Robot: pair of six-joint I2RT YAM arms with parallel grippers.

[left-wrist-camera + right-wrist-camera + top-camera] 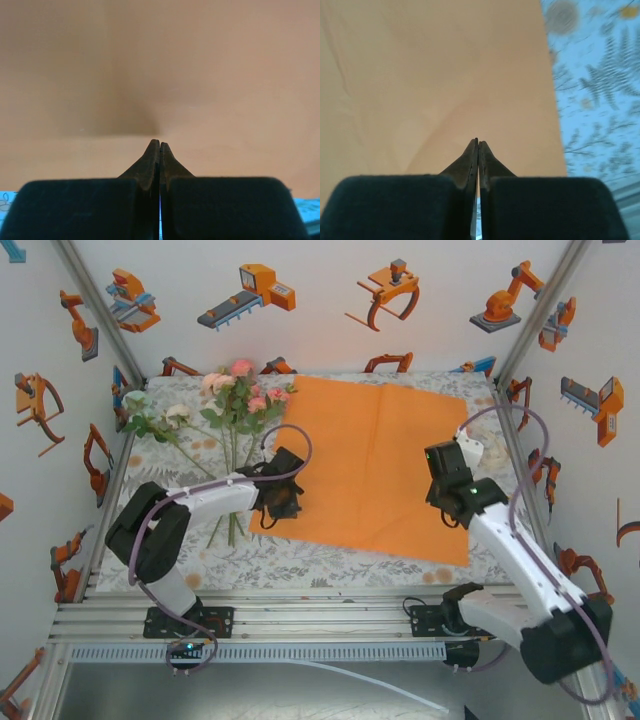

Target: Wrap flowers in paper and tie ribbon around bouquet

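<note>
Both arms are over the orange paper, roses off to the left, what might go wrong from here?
One: the left jaws are shut at an edge of the paper, and a pucker shows ahead of them; an uneven pull might crease or tear it. Two: the left arm passes over the flowers, so swinging it may drag them.

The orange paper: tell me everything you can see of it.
The paper is a large, plain bright orange rectangular sheet, matte, with a faint centre fold line. It lies flat and spread on the floral tablecloth, right of the flowers. The left pincer is shut at its near left corner and the right pincer is up above its right side. The sheet puckers toward the left tip, so that one seems to pinch it.
</note>
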